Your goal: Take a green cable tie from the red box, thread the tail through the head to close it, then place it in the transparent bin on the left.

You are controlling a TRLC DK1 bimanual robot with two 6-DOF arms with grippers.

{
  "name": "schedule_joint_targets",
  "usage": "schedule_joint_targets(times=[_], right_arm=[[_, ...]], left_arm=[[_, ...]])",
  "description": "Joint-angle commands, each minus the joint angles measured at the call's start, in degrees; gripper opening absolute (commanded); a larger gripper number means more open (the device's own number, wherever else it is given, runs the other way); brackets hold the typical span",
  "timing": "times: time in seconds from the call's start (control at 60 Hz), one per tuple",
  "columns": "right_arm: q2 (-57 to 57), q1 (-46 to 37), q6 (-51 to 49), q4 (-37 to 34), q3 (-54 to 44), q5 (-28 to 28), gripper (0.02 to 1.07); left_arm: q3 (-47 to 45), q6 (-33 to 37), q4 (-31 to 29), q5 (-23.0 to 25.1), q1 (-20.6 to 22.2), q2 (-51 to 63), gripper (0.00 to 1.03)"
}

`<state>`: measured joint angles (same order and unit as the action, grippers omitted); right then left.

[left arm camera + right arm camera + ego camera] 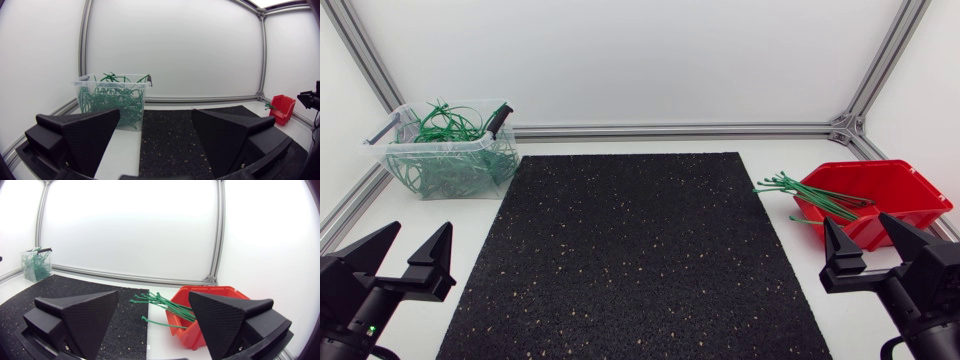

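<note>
Nearest, the left pincer (420, 228) and the right pincer (857, 222) hang wide open at the front corners of the white surface (450, 210), each holding nothing. Between them lies a black speckled mat (630, 260). Farther back on the right, green cable ties (810, 192) stick out over the rim of the red box (920, 200). At the far left, a clear bin (460, 175) holds looped green ties (445, 125).
</note>
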<state>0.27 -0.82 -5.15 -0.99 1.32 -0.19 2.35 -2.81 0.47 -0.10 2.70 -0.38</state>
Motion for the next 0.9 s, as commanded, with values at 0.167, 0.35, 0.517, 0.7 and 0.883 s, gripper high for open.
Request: schedule_joint_targets(times=[0.167,0.35,0.517,0.7,0.883], right_arm=[[-0.71,-0.15,0.66,0.03,0.52,0.19,1.03],[-0.71,-0.24,0.93,-1.99,4.92,0.8,1.03],[1.66,-0.24,0.84,-5.51,11.86,1.68,1.02],[10.71,-0.24,0.66,-9.73,21.0,2.03,1.02],[17.83,-0.59,-0.04,-15.27,30.14,0.27,0.97]], left_arm=[[-2.35,0.17,-0.73,0.01,0.55,-0.41,1.0],[-2.35,0.17,-0.73,0.01,0.55,-0.41,1.0],[-2.35,0.17,-0.73,0.01,0.64,-0.41,1.0],[-2.35,0.17,-0.73,0.01,0.55,-0.41,1.0],[-2.35,0.17,-0.82,0.01,0.55,-0.41,1.0]])
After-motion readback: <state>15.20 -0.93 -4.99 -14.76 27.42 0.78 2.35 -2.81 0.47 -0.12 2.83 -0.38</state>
